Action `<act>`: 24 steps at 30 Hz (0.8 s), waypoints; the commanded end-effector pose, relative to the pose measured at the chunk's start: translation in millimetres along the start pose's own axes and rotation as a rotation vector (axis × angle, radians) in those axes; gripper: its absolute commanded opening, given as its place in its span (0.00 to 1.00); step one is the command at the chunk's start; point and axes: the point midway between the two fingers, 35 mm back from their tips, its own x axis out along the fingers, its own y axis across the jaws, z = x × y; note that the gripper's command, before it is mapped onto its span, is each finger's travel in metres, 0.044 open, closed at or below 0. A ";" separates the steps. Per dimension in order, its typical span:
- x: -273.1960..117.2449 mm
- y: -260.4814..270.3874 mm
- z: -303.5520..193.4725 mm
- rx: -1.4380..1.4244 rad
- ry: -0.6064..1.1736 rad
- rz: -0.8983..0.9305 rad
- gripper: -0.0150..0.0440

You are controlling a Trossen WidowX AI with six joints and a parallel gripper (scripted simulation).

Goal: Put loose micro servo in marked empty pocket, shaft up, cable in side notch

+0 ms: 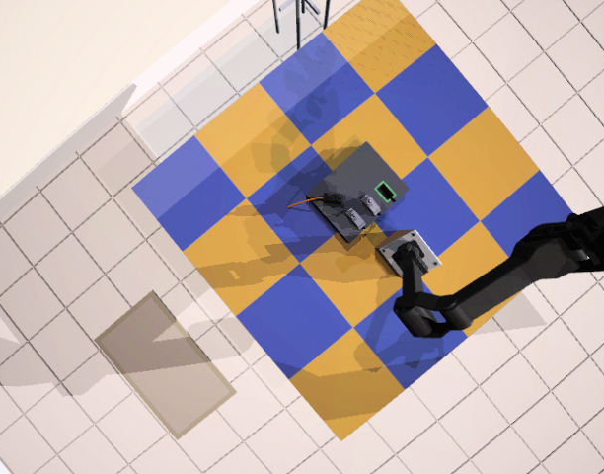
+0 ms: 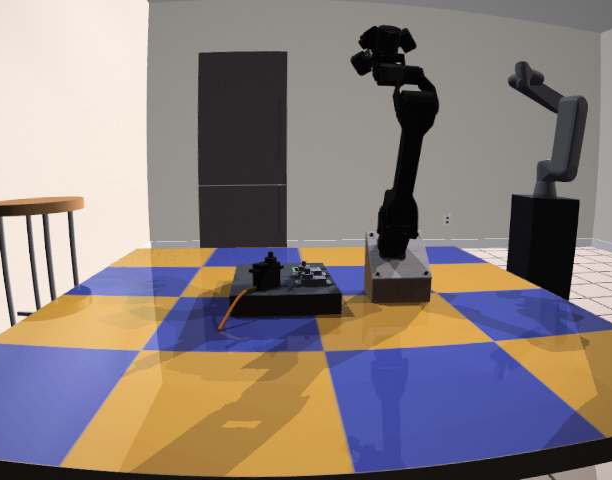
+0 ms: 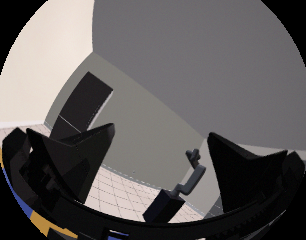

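The loose micro servo (image 1: pixel 334 197) (image 2: pixel 266 274) is black and stands upright on the dark deck (image 1: pixel 358 163) (image 2: pixel 285 305), near its edge, output shaft up. Its orange cable (image 1: pixel 305 200) (image 2: pixel 231 305) hangs out over the deck's edge. The empty pocket (image 1: pixel 385 191) is dark with a green outline, near the deck's opposite edge, its notch at one corner. My gripper (image 3: pixel 162 133) is open with nothing between its fingers. It is raised high, well away from the servo and deck; the wrist view shows neither of them.
Two grey servos (image 1: pixel 370 204) (image 1: pixel 355 218) sit on the deck between the loose servo and the pocket side. My arm's base block (image 1: pixel 389 247) (image 2: pixel 398 289) stands beside the deck. A stool (image 2: pixel 35 205) and another grey arm (image 2: pixel 570 139) stand beyond the checkered table.
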 end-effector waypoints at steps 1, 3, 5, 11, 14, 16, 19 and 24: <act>-4.5 33.0 8.8 0.074 0.000 0.097 1.00; -8.3 48.1 14.9 0.065 -0.010 0.134 1.00; -9.2 52.7 15.9 0.076 -0.009 0.148 1.00; -19.1 92.3 23.9 0.173 0.014 0.268 1.00; -27.8 117.7 28.9 0.231 0.036 0.343 1.00; -34.9 132.3 32.8 0.266 0.051 0.385 1.00; -45.4 156.2 36.8 0.329 0.084 0.459 1.00; -65.1 190.4 41.5 0.403 0.148 0.551 1.00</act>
